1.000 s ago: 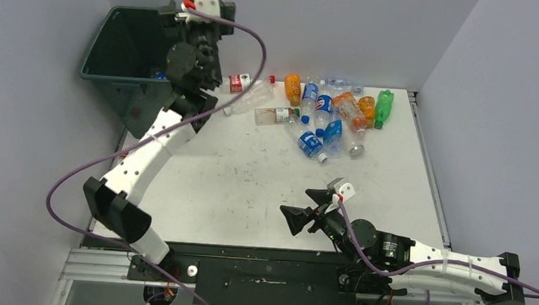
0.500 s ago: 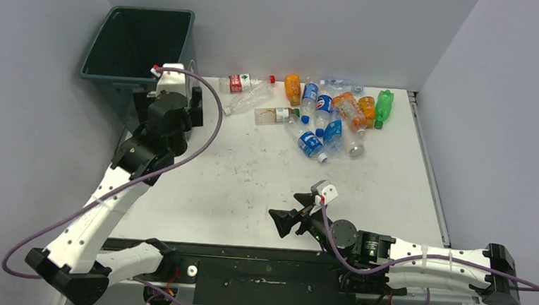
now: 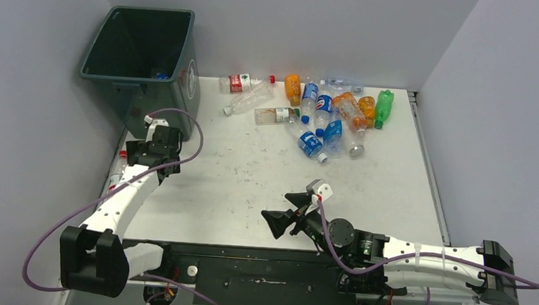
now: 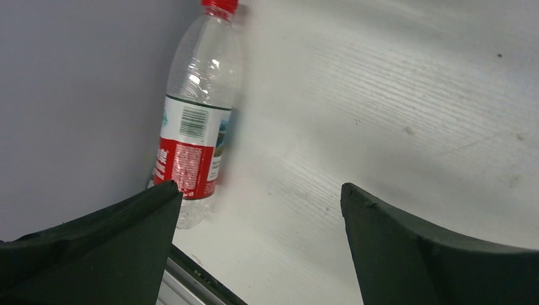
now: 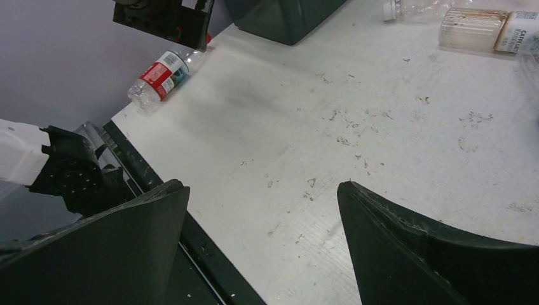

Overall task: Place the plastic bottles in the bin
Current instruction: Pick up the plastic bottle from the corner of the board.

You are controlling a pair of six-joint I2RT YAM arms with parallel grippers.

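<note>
Left claw (image 4: 259,186) stands spread wide above the bench (image 4: 381,95), with nothing between its fingers. We see a lone bottle (image 4: 194,127), clear with a red label and a red cap, lying along the grey wall (image 4: 76,95) at the bench's left edge. It sits left of the gap rather than inside it, its base end just beside the tip of the left finger and its cap pointing away from the camera. Right claw (image 5: 262,185) is spread too and holds nothing, high over bare bench near the front edge and well apart from every bottle.

Our left wrist view shows only that one bottle, close enough to make out its barcode. The right wrist view catches it from across the bench, with the dark bulk of the left arm (image 5: 162,19) at the top edge, the foot of the bin (image 5: 279,16), and two clear bottles (image 5: 473,28) at the upper right. Only the overhead view shows the whole bin (image 3: 126,81) at the far left corner and the heap of bottles (image 3: 329,114) at the far middle, well apart from both claws.

We count one bin, two claws and one lone bottle. In the heap we make out one green bottle (image 3: 383,106), three orange ones, four with blue labels and several clear ones; we cannot tell the exact total.
</note>
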